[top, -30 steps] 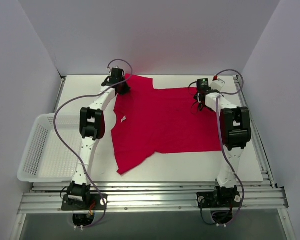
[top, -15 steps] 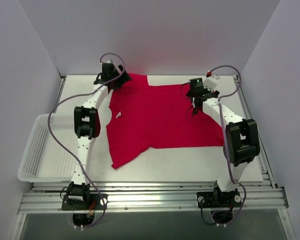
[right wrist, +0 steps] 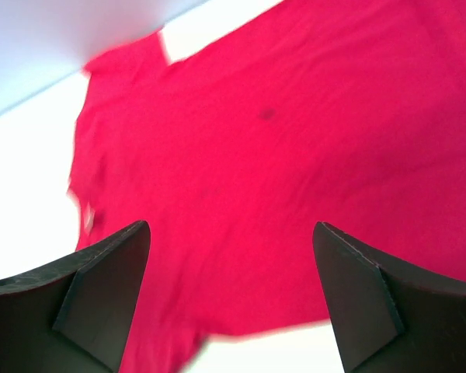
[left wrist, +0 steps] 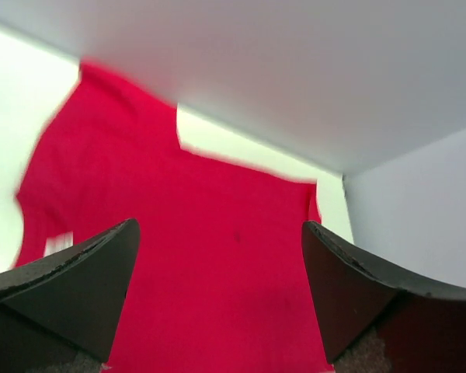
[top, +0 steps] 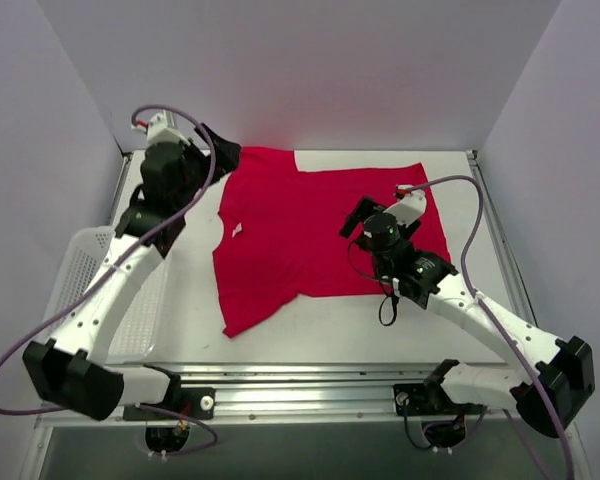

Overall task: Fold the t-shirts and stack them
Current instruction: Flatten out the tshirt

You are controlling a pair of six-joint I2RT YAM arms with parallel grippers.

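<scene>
One bright red t-shirt (top: 300, 230) lies spread flat across the middle of the table, neck to the left, with a small white tag (top: 236, 230) at the collar. My left gripper (top: 220, 156) hangs open above the shirt's far left sleeve and holds nothing. In the left wrist view its gripper (left wrist: 219, 227) frames the t-shirt (left wrist: 217, 194) well below it. My right gripper (top: 358, 216) is open over the right part of the shirt. In the right wrist view that gripper (right wrist: 231, 227) also has only the t-shirt (right wrist: 256, 155) beneath it.
A white mesh basket (top: 88, 240) stands at the table's left edge, partly under my left arm. White walls close in the back and both sides. Bare table (top: 330, 325) runs between the shirt's near hem and the front rail.
The left gripper has opened and let go of the shirt's far left part. Both arms have drawn back from the far edge and risen. The shirt shifted slightly left and lies flat.
</scene>
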